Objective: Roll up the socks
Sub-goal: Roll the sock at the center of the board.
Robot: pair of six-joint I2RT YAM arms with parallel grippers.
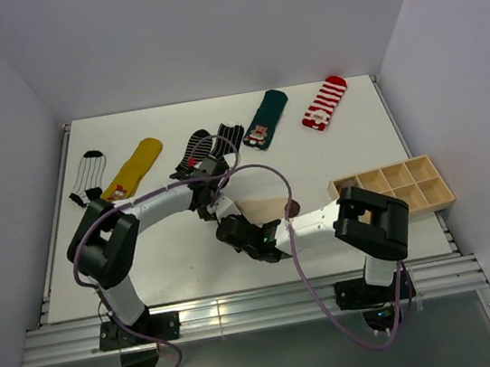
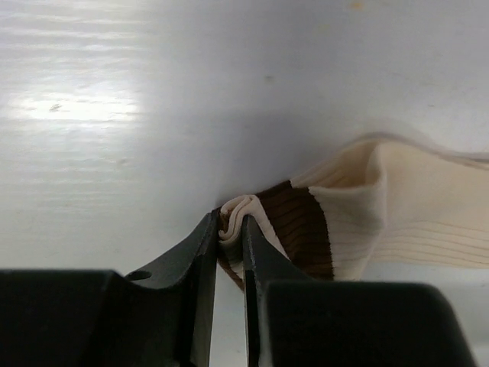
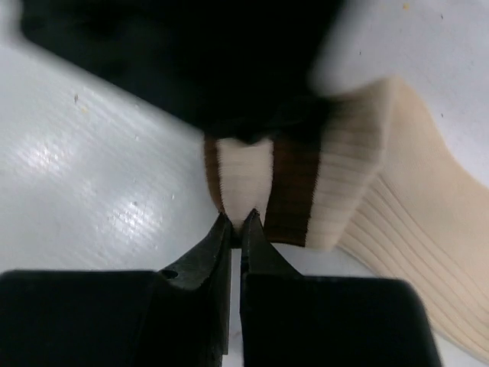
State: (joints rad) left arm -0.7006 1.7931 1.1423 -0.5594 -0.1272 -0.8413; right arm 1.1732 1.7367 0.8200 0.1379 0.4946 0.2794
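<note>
While both claws crowd the cuff of the cream sock with brown bands (image 2: 397,206) at the middle of the tabletop (image 1: 358,145), I judge the rolling barely begun: only the cuff edge is folded over. My left claw (image 2: 231,229) pinches that fold. My right claw (image 3: 237,223) is closed tight at the cuff's edge; whether cloth sits between its tips I cannot tell. The other socks (image 1: 136,167) lie flat along the far side, unrolled. From above, the arms hide the cuff.
</note>
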